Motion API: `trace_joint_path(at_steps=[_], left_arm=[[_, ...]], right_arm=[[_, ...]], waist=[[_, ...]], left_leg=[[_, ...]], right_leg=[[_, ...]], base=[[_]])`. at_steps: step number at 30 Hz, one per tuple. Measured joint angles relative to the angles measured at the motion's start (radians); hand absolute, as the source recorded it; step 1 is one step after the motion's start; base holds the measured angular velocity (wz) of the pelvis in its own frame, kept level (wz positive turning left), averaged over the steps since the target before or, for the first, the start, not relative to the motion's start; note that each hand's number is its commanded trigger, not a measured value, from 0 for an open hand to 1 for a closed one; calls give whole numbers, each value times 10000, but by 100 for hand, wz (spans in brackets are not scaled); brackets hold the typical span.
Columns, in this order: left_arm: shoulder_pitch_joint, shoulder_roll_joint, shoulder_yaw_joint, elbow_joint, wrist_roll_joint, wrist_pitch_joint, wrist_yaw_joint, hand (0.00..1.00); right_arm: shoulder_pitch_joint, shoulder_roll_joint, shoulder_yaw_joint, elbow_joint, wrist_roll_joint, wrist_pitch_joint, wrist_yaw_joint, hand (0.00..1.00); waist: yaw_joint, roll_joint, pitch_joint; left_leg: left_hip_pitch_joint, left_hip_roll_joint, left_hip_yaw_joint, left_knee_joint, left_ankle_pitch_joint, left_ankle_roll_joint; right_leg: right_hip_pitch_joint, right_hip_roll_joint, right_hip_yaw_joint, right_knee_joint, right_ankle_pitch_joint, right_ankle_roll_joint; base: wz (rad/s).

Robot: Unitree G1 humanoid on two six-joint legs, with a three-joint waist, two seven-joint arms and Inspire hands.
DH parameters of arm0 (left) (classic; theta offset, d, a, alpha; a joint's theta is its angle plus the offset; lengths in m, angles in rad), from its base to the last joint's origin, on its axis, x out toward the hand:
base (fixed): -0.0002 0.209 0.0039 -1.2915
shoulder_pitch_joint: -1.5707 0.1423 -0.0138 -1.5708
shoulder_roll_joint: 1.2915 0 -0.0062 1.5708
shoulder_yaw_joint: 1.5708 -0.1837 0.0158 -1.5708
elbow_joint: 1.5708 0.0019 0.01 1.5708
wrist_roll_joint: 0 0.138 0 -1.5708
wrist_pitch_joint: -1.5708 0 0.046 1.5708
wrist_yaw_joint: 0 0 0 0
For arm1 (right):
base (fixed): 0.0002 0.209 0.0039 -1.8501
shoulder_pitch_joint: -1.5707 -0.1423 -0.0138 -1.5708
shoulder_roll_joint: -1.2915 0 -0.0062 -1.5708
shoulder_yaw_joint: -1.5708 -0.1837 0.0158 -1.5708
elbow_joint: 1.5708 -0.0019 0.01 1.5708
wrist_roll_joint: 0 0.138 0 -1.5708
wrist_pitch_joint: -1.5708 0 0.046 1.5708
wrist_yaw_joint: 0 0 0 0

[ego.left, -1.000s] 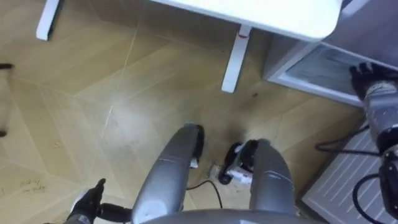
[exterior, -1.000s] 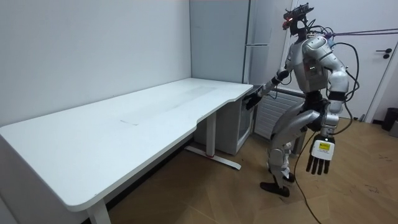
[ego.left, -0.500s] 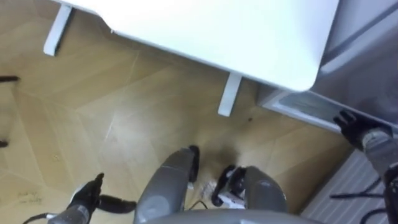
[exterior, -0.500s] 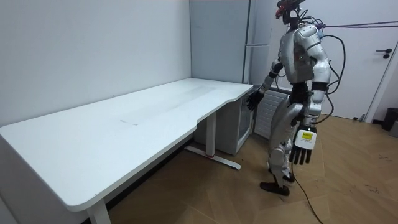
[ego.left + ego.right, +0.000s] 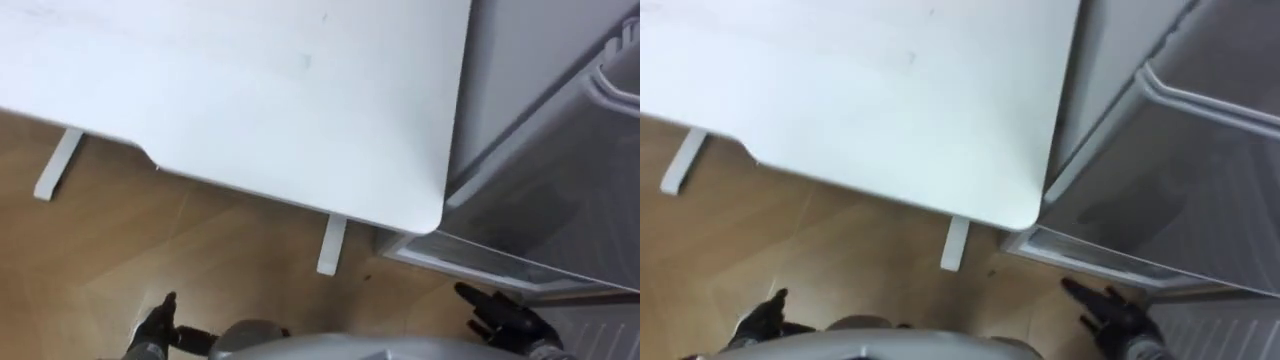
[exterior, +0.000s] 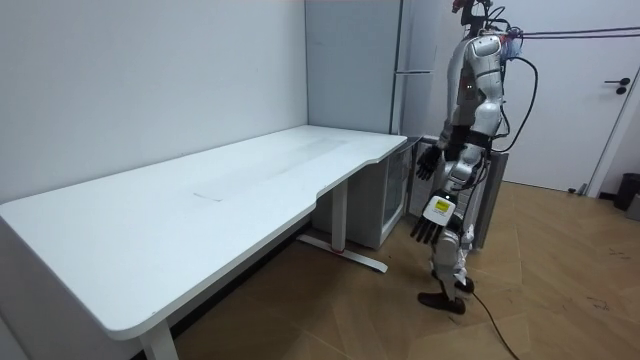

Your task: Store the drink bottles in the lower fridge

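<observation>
Desk (image 5: 250,100) beside fridge (image 5: 540,160) in left eye view; left hand (image 5: 152,328), right hand (image 5: 500,318) low, spread, empty. Room view: standing at desk corner. Drinks: place untellable; presumably rigid, slippery, weighty, so grasp round mid-body

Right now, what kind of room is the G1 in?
Probably an office or lab room rather than a kitchen: a long white desk, a tall grey fridge at its end, and a wood floor.

The left hand (image 5: 155,325) is cut off by the lower edge and blurred. Beyond the right hand (image 5: 505,318), the fridge (image 5: 540,230) runs off the right edge; its contents cannot be told.
</observation>
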Motion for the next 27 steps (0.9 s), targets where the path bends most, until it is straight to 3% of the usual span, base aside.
trace_joint_path(at_steps=[1,3,9,15,21,23,27], left_arm=[[-8,-128,-1,35,-212,0,-1,0],[-11,-276,-15,128,-429,-3,-22,0],[-138,-526,423,526,-277,6,-94,0],[49,-589,922,616,-274,47,-213,0],[30,-590,1326,736,-134,331,-523,0],[-22,-592,1364,734,-49,402,-571,0],[-66,-595,1361,736,89,529,-631,0]], right_arm=[[16,37,5,-2,-232,-3,-12,0],[21,110,8,4,-673,-14,-81,0],[131,453,-12,9,-2605,-21,-268,0],[151,566,-143,95,-2828,3,-675,0],[127,682,-561,296,-2909,47,-755,0],[126,688,-611,299,-2910,106,-767,0],[125,687,-630,295,-2957,122,-891,0]], waist=[[-108,163,67],[-164,281,128],[-231,406,98],[-350,378,37],[-401,376,31],[-403,437,-8],[-460,483,15]], left_leg=[[69,13,34,-37,-2,4],[204,24,228,-180,10,25],[491,134,522,-331,36,75],[714,135,620,-423,53,100],[883,145,746,-450,53,107],[905,149,788,-452,53,107],[970,145,822,-456,51,107]], right_leg=[[25,4,63,-5,38,7],[9,3,275,-20,54,21],[36,91,749,44,155,-9],[217,144,943,-71,178,-16],[324,170,1107,-118,188,1],[324,173,1163,-117,190,3],[369,194,1282,-107,224,5]], base=[[-22],[-33],[-23],[-6],[-7],[-9],[-8]])
